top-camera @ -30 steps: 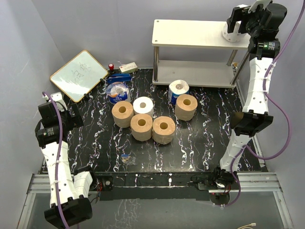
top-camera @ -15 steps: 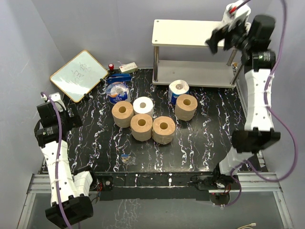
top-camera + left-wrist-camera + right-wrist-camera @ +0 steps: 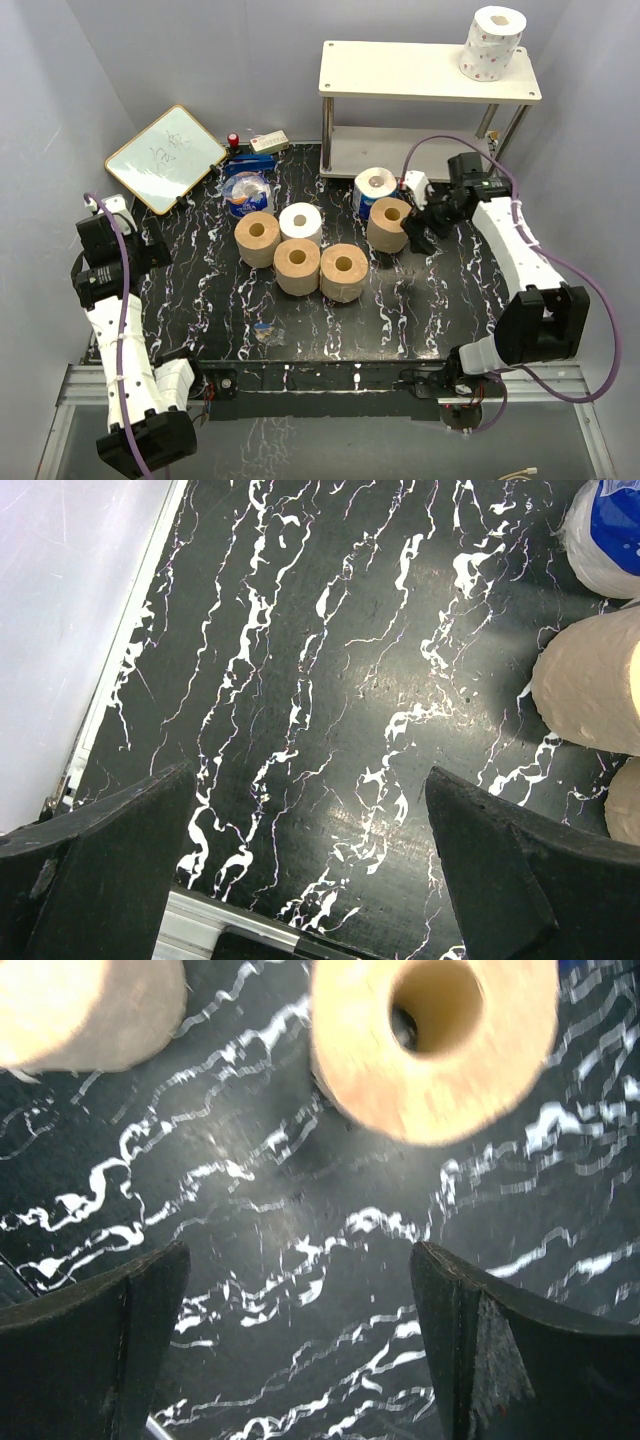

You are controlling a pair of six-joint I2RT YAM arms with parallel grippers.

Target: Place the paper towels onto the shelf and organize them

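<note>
White with small purple dots, the paper towel roll (image 3: 493,42) stands upright and alone on the right end of the top board of the cream two-tier shelf (image 3: 400,70), where a second ago the right gripper (image 3: 300,1255) was open around it; since then that arm has swung off the shelf and down to the black white-veined table top (image 3: 430,300). Its jaws stand wide apart with nothing between them, just right of the tan-brown roll with a hollow core (image 3: 390,224) that sits nearest the shelf. Behind this roll stands a white roll with a blue wrap (image 3: 375,188), and three more tan rolls (image 3: 297,265) and a plain white roll (image 3: 300,222) are clustered mid-table, unmoved. The left gripper (image 3: 310,780) has not shifted: spread open over bare table at the left edge. From above, the right fingers are hard to pick out against the dark surface, and the shelf's lower board is partly hidden under the top one. The right wrist view is blurred, and both wrist views cut their rolls off at the frame edges
</note>
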